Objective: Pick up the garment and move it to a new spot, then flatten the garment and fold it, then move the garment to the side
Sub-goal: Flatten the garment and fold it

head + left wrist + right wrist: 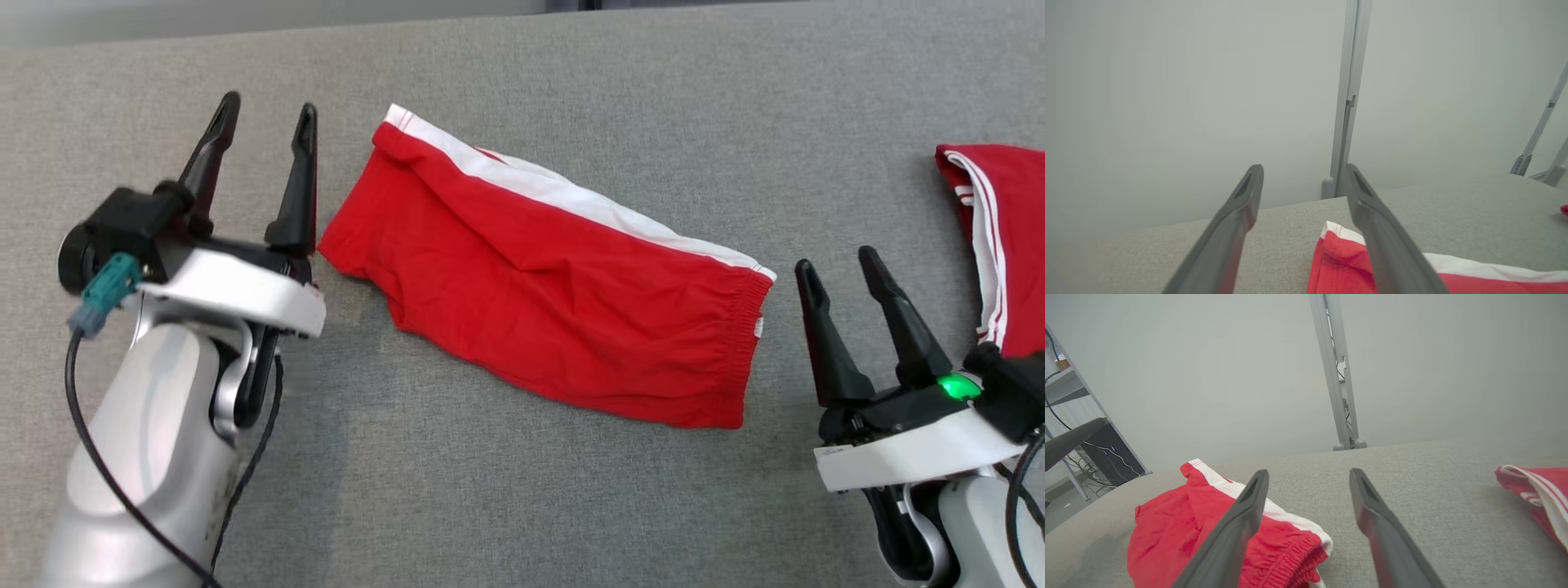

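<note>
A gray table (522,506) is lying under me. My left claw (268,104) is hanging wide apart, holding nothing. Just beside it the folded red garment (555,310) is lying mid-table. My right claw (835,259) is gaping too, empty. Another red cloth (1008,220) is sitting far right.

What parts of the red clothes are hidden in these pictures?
- Head view: second red garment runs off the right edge; right gripper's base covers its lower end.
- Head view: folded red garment hides its own inner layers.
- Left wrist view: a dark finger crosses that garment.
</note>
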You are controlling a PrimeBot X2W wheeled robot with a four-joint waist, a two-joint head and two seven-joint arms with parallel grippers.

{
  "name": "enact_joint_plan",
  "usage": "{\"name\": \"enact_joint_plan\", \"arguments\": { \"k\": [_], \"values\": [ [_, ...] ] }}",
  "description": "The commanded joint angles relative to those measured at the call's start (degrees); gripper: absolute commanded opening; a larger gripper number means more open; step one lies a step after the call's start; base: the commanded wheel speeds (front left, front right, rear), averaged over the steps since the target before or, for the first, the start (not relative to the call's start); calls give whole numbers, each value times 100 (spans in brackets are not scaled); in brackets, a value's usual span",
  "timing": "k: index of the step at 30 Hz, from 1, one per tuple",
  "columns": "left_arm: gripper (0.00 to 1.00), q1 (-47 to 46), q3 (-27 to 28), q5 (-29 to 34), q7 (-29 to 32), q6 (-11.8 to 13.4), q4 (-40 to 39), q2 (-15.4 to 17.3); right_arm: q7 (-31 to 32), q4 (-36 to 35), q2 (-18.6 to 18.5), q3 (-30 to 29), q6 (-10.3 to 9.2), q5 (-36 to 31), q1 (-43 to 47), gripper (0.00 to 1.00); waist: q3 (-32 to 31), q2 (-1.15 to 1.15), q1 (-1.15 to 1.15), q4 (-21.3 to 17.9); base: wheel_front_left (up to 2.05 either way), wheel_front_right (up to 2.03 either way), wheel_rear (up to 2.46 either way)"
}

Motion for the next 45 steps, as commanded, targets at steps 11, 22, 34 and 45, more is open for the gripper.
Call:
{"name": "enact_joint_plan", "arguments": {
  "k": [11, 22, 34, 45],
  "values": [
    [100, 1595, 579, 296, -19, 469, -1102, 100, 98, -328, -10, -472, 2, -600, 353, 100, -595, 0, 0, -32, 0, 0, 0],
    [100, 2550, 671, 278, 62, 641, -1368, 252, 302, -551, 190, -957, 2, -878, 1029, 100, -797, 0, 0, -60, 0, 0, 0],
    [100, 2521, 563, 286, 204, 668, -1488, 283, 439, -796, 325, -1182, 2, -1000, 1227, 100, -739, 0, 0, -49, 0, 0, 0],
    [100, 2201, 438, 205, 299, 507, -1479, 274, 489, -901, 348, -1203, 2, -991, 1193, 100, -596, 0, 0, -45, 0, 0, 0]
  ]
}}
